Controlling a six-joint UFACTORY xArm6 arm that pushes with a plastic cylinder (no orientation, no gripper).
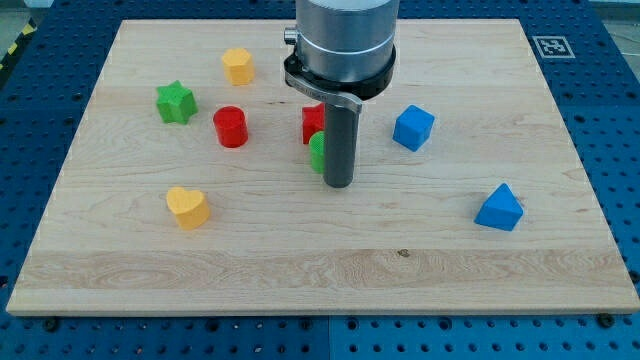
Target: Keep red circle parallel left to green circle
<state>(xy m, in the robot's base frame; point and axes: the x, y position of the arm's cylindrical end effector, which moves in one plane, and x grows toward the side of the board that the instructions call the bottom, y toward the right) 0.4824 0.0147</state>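
The red circle (230, 127) stands on the wooden board (320, 250), left of centre. The green circle (316, 152) is mostly hidden behind my rod; only its left edge shows. It lies right of the red circle and a little lower in the view. My tip (338, 185) rests on the board right beside the green circle, on its right and lower side. A second red block (312, 122) sits just above the green circle, partly hidden by the rod.
A green star (175, 102) and a yellow hexagon-like block (238, 66) lie at the upper left. A yellow heart (187, 206) lies at the lower left. A blue cube (413, 127) and a blue triangle-like block (499, 208) lie at the right.
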